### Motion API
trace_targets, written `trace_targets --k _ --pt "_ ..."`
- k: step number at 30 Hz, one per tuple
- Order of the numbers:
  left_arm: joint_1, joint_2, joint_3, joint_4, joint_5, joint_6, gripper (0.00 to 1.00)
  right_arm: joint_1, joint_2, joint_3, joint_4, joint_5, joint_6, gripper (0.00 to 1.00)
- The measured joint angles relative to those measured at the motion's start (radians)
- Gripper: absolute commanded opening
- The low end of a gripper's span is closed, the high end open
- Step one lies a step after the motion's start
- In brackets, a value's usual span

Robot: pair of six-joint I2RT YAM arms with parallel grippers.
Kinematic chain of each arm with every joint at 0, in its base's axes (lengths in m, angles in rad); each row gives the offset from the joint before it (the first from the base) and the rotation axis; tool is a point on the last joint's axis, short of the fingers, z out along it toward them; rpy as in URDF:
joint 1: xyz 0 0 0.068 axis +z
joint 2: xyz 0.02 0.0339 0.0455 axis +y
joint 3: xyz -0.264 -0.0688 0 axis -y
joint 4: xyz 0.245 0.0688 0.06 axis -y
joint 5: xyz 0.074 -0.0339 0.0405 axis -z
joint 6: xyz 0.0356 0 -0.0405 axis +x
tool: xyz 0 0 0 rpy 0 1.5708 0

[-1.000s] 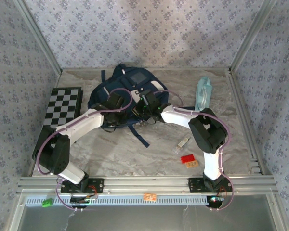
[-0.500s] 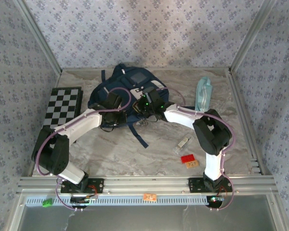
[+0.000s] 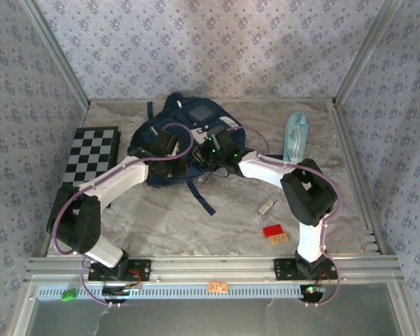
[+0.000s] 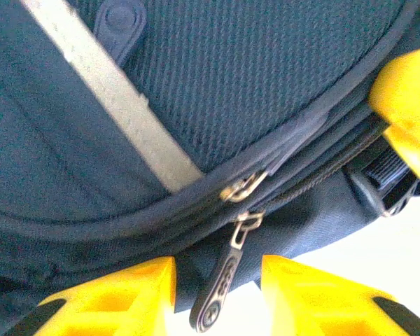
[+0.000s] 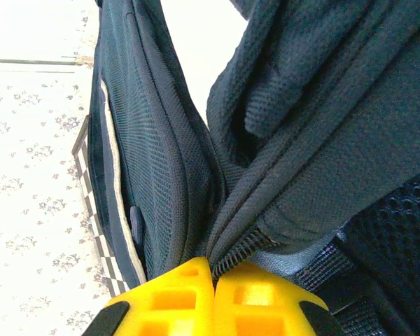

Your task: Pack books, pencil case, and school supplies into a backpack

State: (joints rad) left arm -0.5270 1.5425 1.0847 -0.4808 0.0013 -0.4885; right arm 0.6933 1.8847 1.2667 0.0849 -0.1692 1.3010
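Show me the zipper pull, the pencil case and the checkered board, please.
zipper pull (image 4: 220, 290): left wrist view, on its metal tab.
pencil case (image 3: 295, 138): top external view, its middle.
checkered board (image 3: 91, 155): top external view, its centre.

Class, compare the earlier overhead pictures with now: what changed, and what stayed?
The right arm's elbow swung rightward, its right gripper still shut on backpack fabric. The left gripper edged farther away and stands open astride the zipper pull. Unmoved: pencil case, checkered board.
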Motion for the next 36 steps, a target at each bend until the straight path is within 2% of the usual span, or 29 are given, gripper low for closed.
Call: trace_targets --k 11,19,23,28,36 --pt "0.01 0.037 0.02 -0.003 0.021 0.009 0.32 0.0 0.0 0.0 0.0 -0.002 -0.005 0.0" --pt "0.01 0.037 0.016 -0.023 0.074 0.013 0.22 0.0 0.0 0.0 0.0 -0.002 -0.011 0.0" --pt "0.01 0.037 -0.008 -0.006 0.098 0.015 0.16 0.0 0.0 0.0 0.0 -0.002 -0.014 0.0" --pt "0.013 0.037 -0.004 -0.018 0.08 0.024 0.0 0.0 0.0 0.0 0.0 -0.003 -0.018 0.0" --pt "0.013 -0.003 -0.008 -0.02 0.056 0.028 0.0 -0.015 -0.031 -0.016 0.0 -0.039 -0.044 0.0"
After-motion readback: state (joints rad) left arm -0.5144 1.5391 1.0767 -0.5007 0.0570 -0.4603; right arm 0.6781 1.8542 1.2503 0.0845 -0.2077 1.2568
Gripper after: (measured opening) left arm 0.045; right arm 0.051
